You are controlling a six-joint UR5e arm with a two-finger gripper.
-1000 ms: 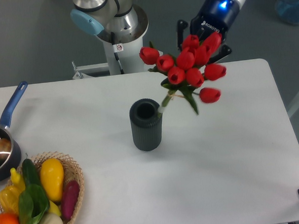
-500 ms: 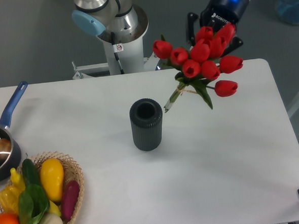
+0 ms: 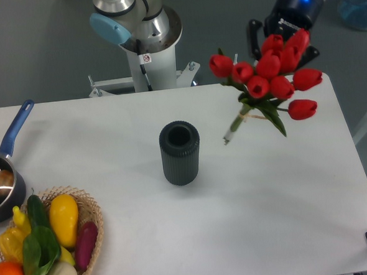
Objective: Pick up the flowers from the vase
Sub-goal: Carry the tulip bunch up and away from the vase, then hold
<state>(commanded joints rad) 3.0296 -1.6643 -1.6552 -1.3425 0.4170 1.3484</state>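
Shifted right, flowers (image 3: 270, 76) hang from gripper (image 3: 281, 39), beside vase (image 3: 180, 152).

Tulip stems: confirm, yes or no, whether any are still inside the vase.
No. The tulips hang in the hand, stem ends clear of the ribbed vase.

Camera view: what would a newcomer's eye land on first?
The bunch of red tulips, held in the air at upper right by the gripper, its stems hanging free and clear of the dark ribbed vase that stands empty mid-table. Next, the wicker basket of bright vegetables and fruit at the lower left corner, with a blue-handled saucepan just above it.
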